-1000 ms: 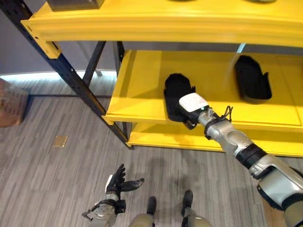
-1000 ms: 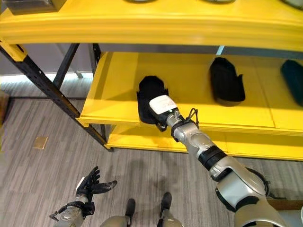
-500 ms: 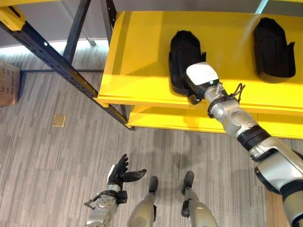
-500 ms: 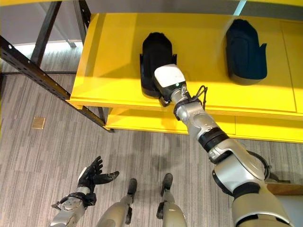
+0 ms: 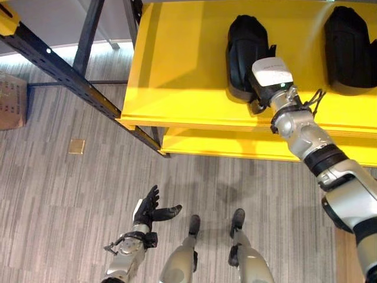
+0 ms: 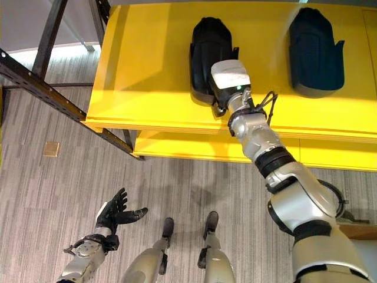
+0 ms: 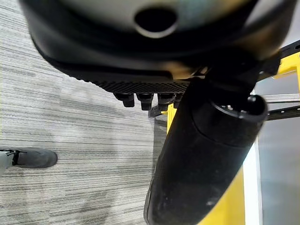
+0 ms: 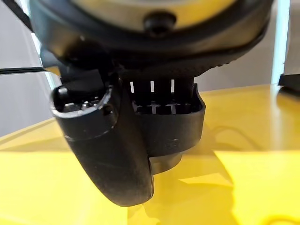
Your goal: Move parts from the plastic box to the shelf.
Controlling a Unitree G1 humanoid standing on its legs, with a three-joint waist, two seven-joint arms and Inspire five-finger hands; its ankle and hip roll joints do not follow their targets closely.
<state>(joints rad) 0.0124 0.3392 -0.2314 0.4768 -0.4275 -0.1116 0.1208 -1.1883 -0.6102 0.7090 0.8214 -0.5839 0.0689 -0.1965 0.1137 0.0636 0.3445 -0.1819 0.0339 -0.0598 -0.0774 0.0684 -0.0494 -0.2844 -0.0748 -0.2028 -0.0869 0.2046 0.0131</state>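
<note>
Here, right hand [image 5: 266,79] on yellow shelf [image 5: 177,88], fingers clasping near end of black part [image 5: 246,50]; left hand [image 5: 147,213] hangs low, fingers relaxed, holding nothing.

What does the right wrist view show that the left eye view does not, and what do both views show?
The right wrist view shows, from very close, the right hand with its fingers curled over the end of the black part, which rests on the yellow shelf. The left eye view shows the wider scene: a second black part further right on the same shelf, the open left hand low above the grey floor, and the dark rack post. Both show the right hand at the black part on the yellow shelf.
</note>
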